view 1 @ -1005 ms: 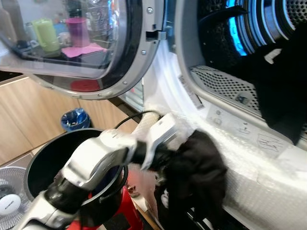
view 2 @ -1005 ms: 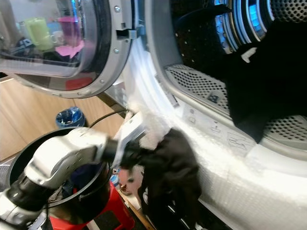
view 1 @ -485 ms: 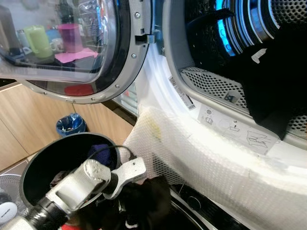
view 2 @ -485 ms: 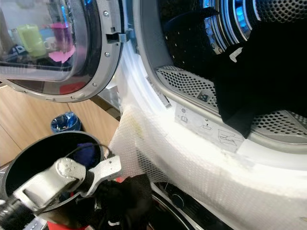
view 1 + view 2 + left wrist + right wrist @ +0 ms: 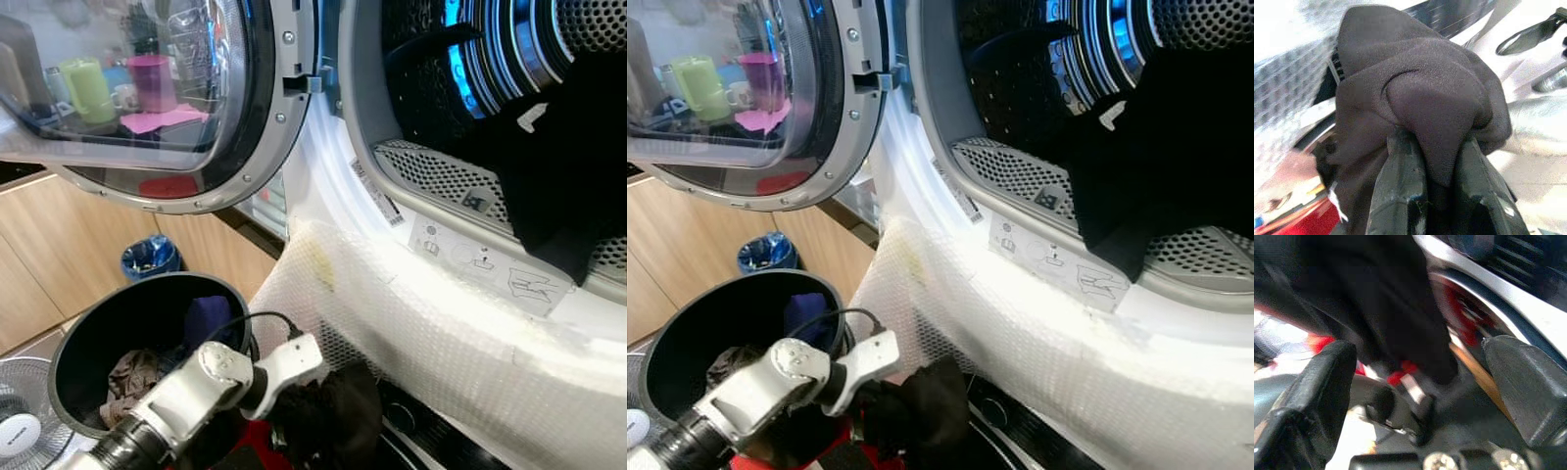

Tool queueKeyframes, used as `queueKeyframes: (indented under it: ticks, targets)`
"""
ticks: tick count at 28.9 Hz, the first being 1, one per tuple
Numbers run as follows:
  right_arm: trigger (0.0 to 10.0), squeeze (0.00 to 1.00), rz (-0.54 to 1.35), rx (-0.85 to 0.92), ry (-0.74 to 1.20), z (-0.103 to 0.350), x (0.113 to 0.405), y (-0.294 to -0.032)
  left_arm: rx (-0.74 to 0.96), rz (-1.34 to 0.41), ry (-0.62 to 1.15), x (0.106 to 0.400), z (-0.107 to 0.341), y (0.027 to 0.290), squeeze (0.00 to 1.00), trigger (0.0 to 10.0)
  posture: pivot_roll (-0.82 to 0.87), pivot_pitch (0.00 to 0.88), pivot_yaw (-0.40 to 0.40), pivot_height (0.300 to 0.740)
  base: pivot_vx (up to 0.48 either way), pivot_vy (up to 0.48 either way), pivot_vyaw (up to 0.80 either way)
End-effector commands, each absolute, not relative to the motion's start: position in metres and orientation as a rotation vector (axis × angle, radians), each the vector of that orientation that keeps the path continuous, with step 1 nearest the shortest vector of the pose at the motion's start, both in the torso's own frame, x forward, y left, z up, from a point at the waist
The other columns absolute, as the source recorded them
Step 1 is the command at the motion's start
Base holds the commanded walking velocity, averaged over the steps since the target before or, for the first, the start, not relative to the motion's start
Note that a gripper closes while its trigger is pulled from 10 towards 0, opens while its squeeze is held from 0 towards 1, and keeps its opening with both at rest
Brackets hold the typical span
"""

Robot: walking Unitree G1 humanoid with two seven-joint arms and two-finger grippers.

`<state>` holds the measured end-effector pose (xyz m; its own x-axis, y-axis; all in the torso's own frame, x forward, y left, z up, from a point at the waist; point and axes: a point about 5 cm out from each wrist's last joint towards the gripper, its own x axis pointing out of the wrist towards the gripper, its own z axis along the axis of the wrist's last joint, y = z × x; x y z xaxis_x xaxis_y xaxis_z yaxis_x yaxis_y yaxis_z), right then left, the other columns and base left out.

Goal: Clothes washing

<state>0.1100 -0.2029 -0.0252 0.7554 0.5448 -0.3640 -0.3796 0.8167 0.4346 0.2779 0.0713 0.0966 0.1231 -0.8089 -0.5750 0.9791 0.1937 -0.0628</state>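
Observation:
My left gripper (image 5: 1437,188) is shut on a black garment (image 5: 331,419), bunched over both fingers. It hangs low, just below the bubble-wrapped front of the washing machine (image 5: 421,323) and beside the black laundry bucket (image 5: 69,343). A second black garment (image 5: 558,166) lies in the open drum (image 5: 431,166) and droops over its rim. In the right wrist view my right gripper (image 5: 1420,382) is open, its fingers (image 5: 1317,382) wide apart, with blurred dark cloth (image 5: 1391,298) beyond them.
The round glass door (image 5: 147,98) stands swung open to the left, above the bucket. More clothes (image 5: 132,370) lie inside the bucket. A blue bin (image 5: 150,257) sits by the wooden cabinets, a white fan (image 5: 15,416) at the lower left, something red (image 5: 847,446) under the bucket.
My left arm dropped with the black garment from in front of the machine's rim to low beside the bucket. The camera has shifted slightly.

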Motion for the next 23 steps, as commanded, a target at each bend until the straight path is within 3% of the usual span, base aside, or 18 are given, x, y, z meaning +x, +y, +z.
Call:
queueKeyframes:
  ticks: [1, 7, 8, 23]
  targets:
    - [10.0, 1.0, 0.611, 0.321, 0.458, -0.011, 0.12, -0.187, 0.373, -1.398, 0.551, 0.273, 0.093, 0.064, 0.0, 0.0, 0.15, 0.013, 0.017, 0.74, 0.0, 0.0, 0.0]
    - [10.0, 1.0, 0.689, 0.303, 0.4, 0.011, 0.134, -0.162, 0.329, -1.479, 0.532, 0.268, 0.094, 0.046, 0.0, 0.0, 0.14, 0.016, 0.024, 0.74, 0.0, 0.0, 0.0]
    - [10.0, 0.0, 0.679, 0.287, 0.394, 0.011, 0.137, -0.16, 0.315, -1.496, 0.533, 0.267, 0.095, 0.043, 0.0, 0.0, 0.14, 0.03, 0.029, 0.74, 0.0, 0.0, 0.0]
    - [10.0, 0.0, 0.719, 0.264, 0.385, 0.023, 0.153, -0.143, 0.351, -1.62, 0.485, 0.262, 0.103, 0.021, 0.0, 0.0, 0.13, 0.059, 0.041, 0.74, 0.0, 0.0, 0.0]
